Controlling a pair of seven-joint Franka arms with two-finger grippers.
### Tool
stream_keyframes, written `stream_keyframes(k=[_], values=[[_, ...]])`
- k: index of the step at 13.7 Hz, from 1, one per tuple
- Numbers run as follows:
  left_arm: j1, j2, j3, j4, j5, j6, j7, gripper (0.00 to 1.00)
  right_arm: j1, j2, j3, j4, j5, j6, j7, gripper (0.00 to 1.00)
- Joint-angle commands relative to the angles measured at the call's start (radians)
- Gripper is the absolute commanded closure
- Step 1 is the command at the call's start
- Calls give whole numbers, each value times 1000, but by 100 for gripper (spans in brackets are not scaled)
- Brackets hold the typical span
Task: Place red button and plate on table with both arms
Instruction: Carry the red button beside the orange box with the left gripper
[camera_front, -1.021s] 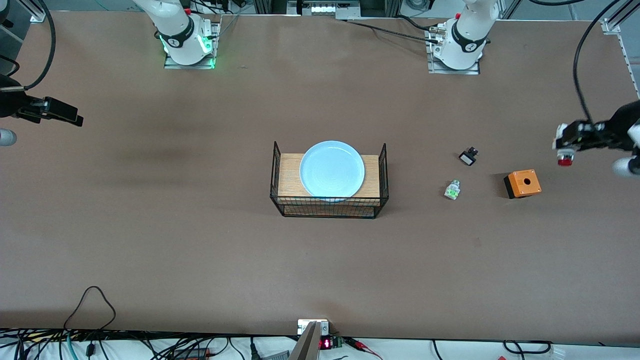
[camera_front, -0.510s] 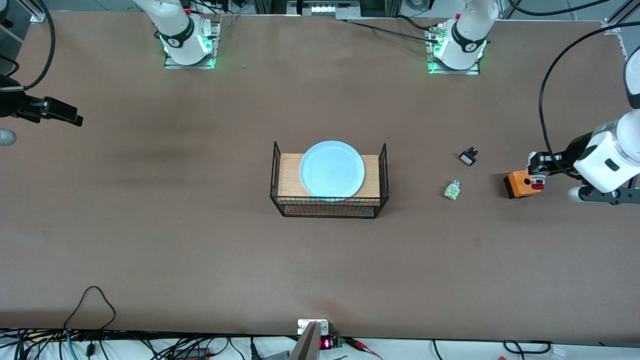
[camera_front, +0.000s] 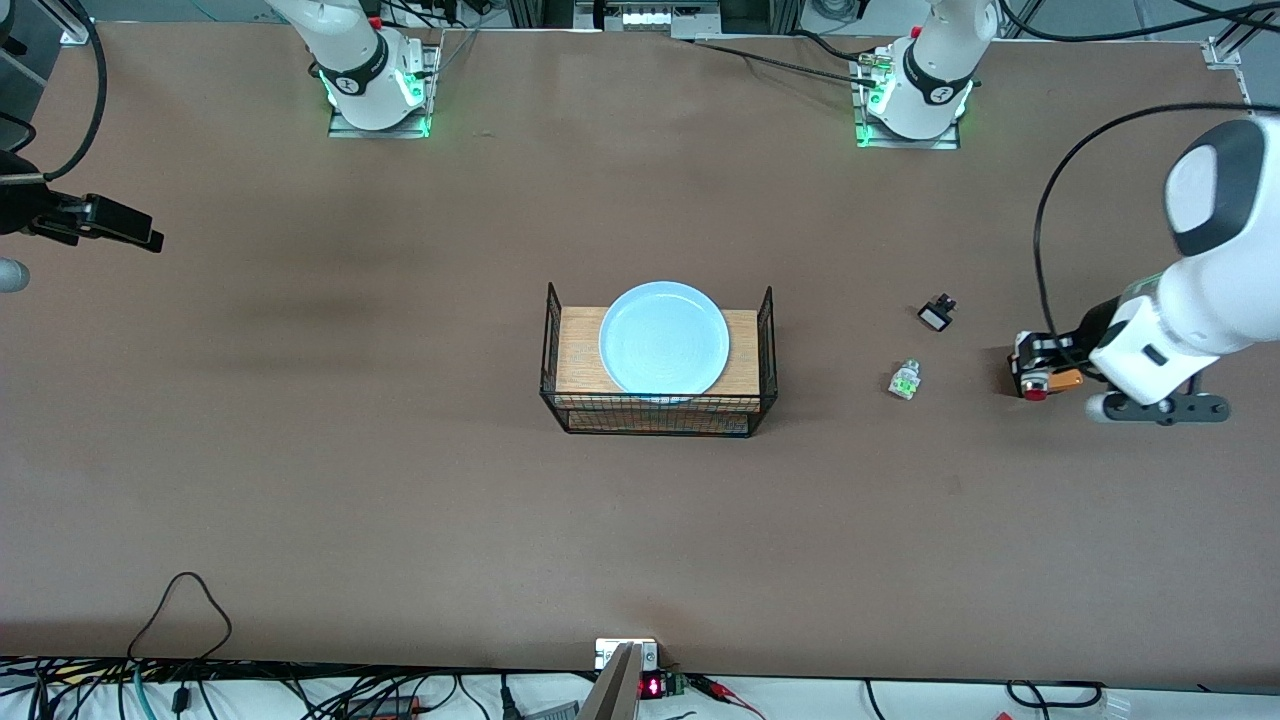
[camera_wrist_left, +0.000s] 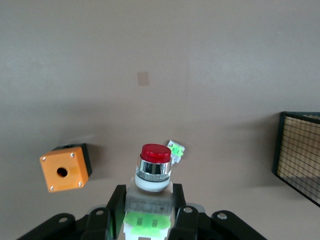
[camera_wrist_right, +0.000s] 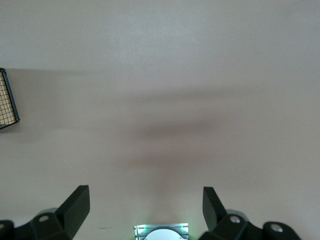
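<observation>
Swung in from the bench (camera_front: 400, 500) edge since a second ago — left end effector (camera_front: 1035, 370) now over the orange box (camera_front: 1068, 378), clenched on the red button (camera_wrist_left: 154, 167), not yet set down. Right end effector (camera_wrist_right: 145, 205) released, waiting over bare bench; plate (camera_front: 664, 338) well apart from it — untouched on the mesh-sided board (camera_front: 580, 350).

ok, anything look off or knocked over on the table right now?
Nothing stands out. The plate sits flat on the wooden board in the wire rack. The left gripper holds the red button over the table by the orange box. The right gripper waits open.
</observation>
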Motion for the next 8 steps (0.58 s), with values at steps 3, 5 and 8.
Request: stream_keyframes(k=[3, 5, 8], values=[[1, -8, 45, -202, 3, 264, 32, 88, -6, -5, 1, 0, 18, -11, -7, 0], [6, 28, 51, -233, 49, 342, 47, 87, -8, -5, 1, 0, 18, -11, -7, 0], [9, 110, 79, -239, 77, 471, 89, 85, -8, -3, 1, 0, 18, -9, -4, 0]])
